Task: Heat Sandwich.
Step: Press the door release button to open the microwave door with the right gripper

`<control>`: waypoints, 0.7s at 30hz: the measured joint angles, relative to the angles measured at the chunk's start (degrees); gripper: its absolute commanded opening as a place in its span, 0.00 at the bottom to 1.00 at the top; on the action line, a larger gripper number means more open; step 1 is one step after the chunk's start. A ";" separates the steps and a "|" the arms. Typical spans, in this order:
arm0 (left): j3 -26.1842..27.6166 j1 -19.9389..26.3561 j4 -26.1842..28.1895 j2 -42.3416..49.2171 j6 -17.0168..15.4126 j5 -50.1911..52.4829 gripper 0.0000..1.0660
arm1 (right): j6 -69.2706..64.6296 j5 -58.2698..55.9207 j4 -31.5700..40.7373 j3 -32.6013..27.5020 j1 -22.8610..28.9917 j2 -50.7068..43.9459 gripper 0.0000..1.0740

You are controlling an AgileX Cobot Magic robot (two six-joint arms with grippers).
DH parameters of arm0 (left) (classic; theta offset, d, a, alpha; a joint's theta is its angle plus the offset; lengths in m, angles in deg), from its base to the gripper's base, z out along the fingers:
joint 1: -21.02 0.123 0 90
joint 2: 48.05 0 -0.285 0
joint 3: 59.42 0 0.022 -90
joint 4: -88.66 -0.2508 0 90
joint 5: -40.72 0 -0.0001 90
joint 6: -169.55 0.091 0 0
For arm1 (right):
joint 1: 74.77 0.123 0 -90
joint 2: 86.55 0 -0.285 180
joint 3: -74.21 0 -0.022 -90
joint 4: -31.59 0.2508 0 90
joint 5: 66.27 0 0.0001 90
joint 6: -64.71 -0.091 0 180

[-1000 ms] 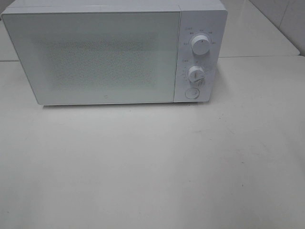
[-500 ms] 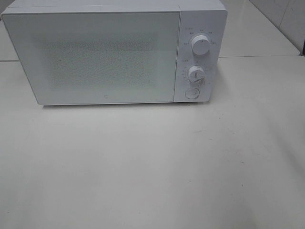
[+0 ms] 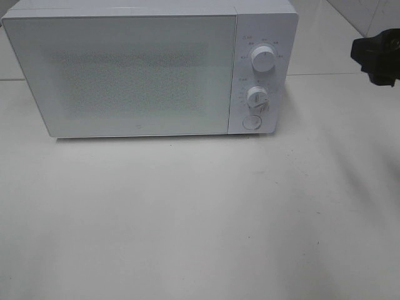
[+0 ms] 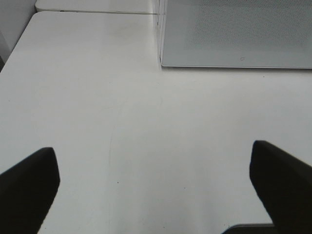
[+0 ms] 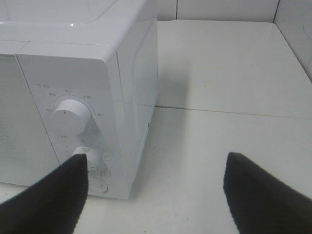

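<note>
The sandwich is out of view in every frame. A white microwave [image 3: 125, 75] stands at the back of the table with its door shut. My right gripper [image 3: 377, 59] shows as a dark shape at the far right edge, level with the microwave's top. In the right wrist view the right gripper [image 5: 156, 195] is open and empty, its left finger over the microwave's control panel [image 5: 73, 141] and its right finger over bare table. My left gripper [image 4: 155, 190] is open over bare table, with the microwave's lower left corner [image 4: 163, 61] ahead of it.
The control panel carries an upper knob [image 3: 263, 60], a lower knob [image 3: 257, 97] and a round button [image 3: 250, 122]. White table [image 3: 200, 219] stretches in front of the microwave. A seam between two tabletops [image 3: 337, 74] runs behind it on the right.
My right gripper has come into the exterior high view at the right edge; it was not visible before. The microwave has not moved.
</note>
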 measured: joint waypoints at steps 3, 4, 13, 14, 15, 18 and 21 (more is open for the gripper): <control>0.00 0.00 0.00 0.00 0.00 0.00 0.93 | 0.23 6.76 0.00 -1.72 0.00 3.55 0.69; 0.00 0.00 0.00 0.00 0.00 0.00 0.93 | 0.34 8.37 0.06 -2.23 0.00 4.76 0.69; 0.00 0.00 0.00 0.00 0.00 0.00 0.93 | 4.70 19.19 7.79 -5.84 0.00 13.64 0.69; 0.00 0.00 0.00 0.00 0.00 0.00 0.93 | 4.70 19.82 8.82 -6.07 0.00 14.32 0.69; 0.00 0.00 0.00 0.00 0.00 0.00 0.93 | 5.73 21.43 10.26 -6.53 0.00 15.76 0.69; 0.00 0.00 0.00 0.00 0.00 0.00 0.93 | 6.30 23.15 12.09 -6.93 0.34 17.25 0.69; 0.00 0.00 0.00 0.00 0.00 0.00 0.93 | 8.31 24.92 15.41 -7.16 2.41 19.25 0.69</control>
